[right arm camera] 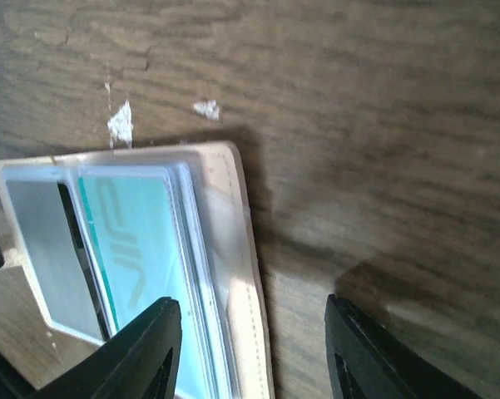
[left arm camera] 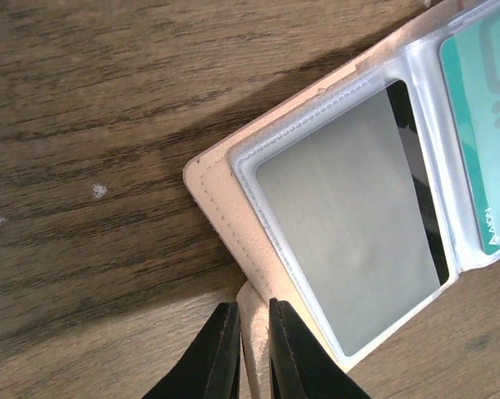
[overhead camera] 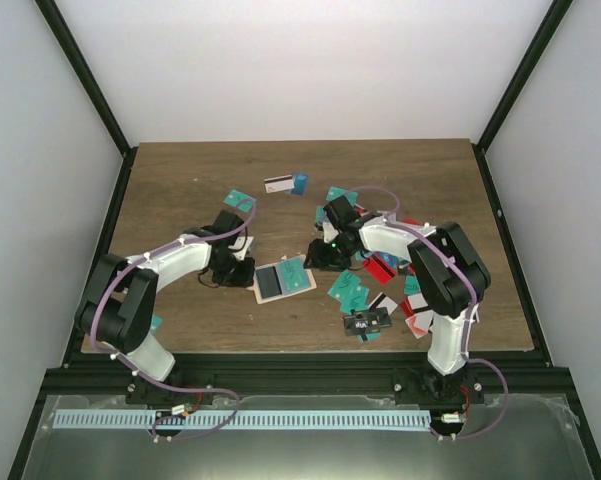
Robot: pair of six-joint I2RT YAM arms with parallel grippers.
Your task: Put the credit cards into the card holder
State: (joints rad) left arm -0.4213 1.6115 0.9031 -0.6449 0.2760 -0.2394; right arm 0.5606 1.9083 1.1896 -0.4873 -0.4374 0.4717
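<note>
In the top view my left arm (overhead camera: 180, 258) stretches from the lower left toward mid-frame. The left jaws are clenched on the beige tab at the left edge of the card holder (overhead camera: 283, 280). My left wrist view shows the black fingers (left arm camera: 219, 357) nearly together with that strip pinched between them. The card holder lies opened flat on the wooden surface (overhead camera: 180, 180), just below centre frame, between the two arms. Its left clear sleeve holds a dark card (left arm camera: 420, 191) and its right sleeve a teal card (left arm camera: 482, 125). The right arm (overhead camera: 380, 235) meets the holder's right edge. The right jaws are released, their fingers (right arm camera: 141, 349) well apart with the holder's beige edge between them. Loose credit cards (overhead camera: 345, 290) lie scattered right of centre, with a few more near the upper middle.
</note>
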